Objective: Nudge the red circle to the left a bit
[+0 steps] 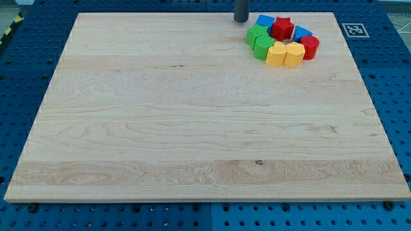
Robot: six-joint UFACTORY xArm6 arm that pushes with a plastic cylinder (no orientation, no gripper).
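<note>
The red circle [310, 47] sits at the right end of a tight cluster of blocks near the view's top right of the wooden board [192, 122]. The cluster also holds a red star-like block [282, 27], a blue block [264, 21], another blue block [301, 32], two green blocks [255, 34] [263, 46] and two yellow blocks [277, 54] [294, 54]. My tip [241, 19] is at the view's top edge, just left of the cluster and apart from the red circle, with the other blocks between.
A blue perforated table [26, 77] surrounds the board. A black-and-white marker tag [354, 29] lies at the board's top right corner.
</note>
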